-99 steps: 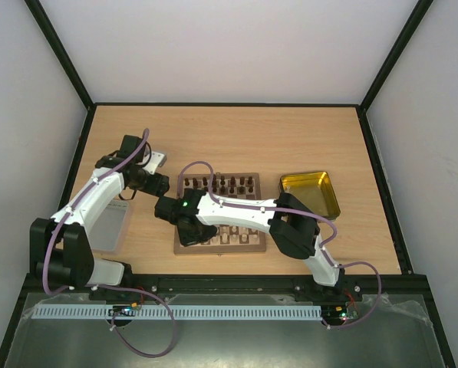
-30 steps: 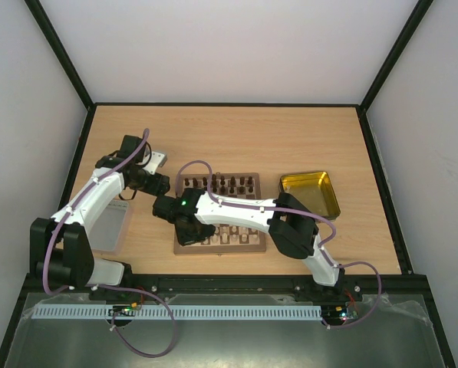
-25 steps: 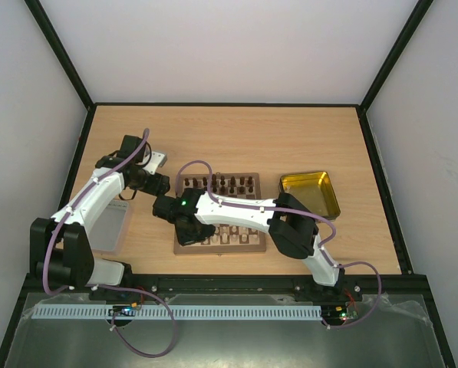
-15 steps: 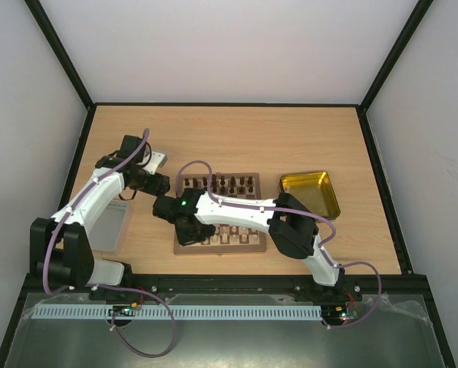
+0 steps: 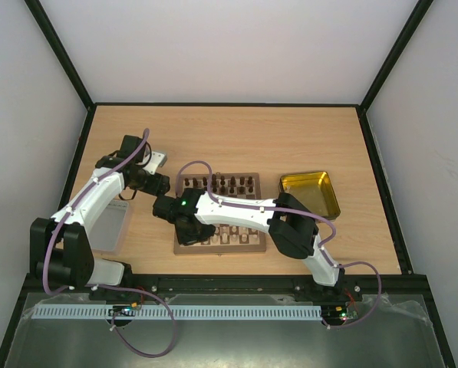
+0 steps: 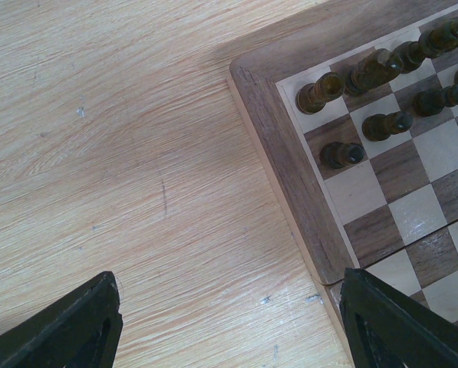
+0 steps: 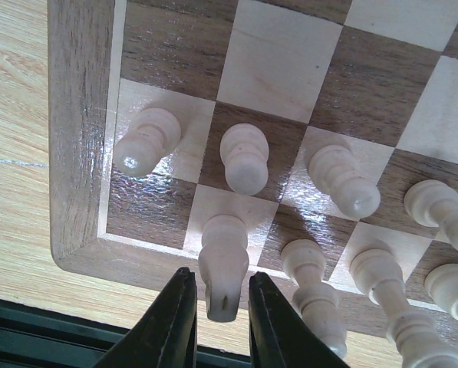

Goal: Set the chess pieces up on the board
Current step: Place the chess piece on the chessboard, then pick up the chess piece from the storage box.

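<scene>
The board (image 5: 257, 244) lies mid-table. Dark chess pieces (image 5: 225, 184) line its far rows and cream ones (image 5: 232, 238) its near rows. My right gripper (image 5: 189, 234) hovers over the board's near left corner. In the right wrist view its fingers (image 7: 222, 307) stand slightly parted on either side of a cream piece (image 7: 223, 268), which stands upright on a back-row square of the board (image 7: 79, 138). Other cream pieces (image 7: 244, 157) stand around it. My left gripper (image 5: 161, 184) is open over bare wood (image 6: 229, 322), beside the board's far left corner (image 6: 282, 146) and the dark pieces (image 6: 367, 73).
A shiny yellow tray (image 5: 309, 193) sits to the right of the board. A grey translucent lid (image 5: 112, 226) lies at the left under the left arm. Black-framed walls enclose the table.
The right gripper's fingers have parted a little. Neither arm has visibly moved.
</scene>
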You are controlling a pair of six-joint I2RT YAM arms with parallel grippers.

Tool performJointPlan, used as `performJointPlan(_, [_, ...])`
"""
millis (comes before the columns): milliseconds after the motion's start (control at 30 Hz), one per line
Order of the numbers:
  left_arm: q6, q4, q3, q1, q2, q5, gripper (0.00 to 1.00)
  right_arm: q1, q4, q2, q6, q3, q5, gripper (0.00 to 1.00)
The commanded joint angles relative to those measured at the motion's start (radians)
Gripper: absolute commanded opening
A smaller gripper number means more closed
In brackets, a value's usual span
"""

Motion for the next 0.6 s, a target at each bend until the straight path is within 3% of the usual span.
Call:
performJointPlan(0, [-0.002,-0.002,-0.014,0.004,-0.003,0.011,0.79,0.003,-0.013,0.010,-0.006,0.011,0.010,0.18])
performJointPlan(267, [-0.002,-0.002,-0.015,0.004,0.004,0.011,0.79,0.002,-0.033,0.000,-0.006,0.035,0.048,0.19])
performJointPlan(567, [-0.002,-0.005,-0.013,0.004,0.005,0.006,0.79,-0.057,-0.077,-0.090,0.025,0.068,0.121,0.29])
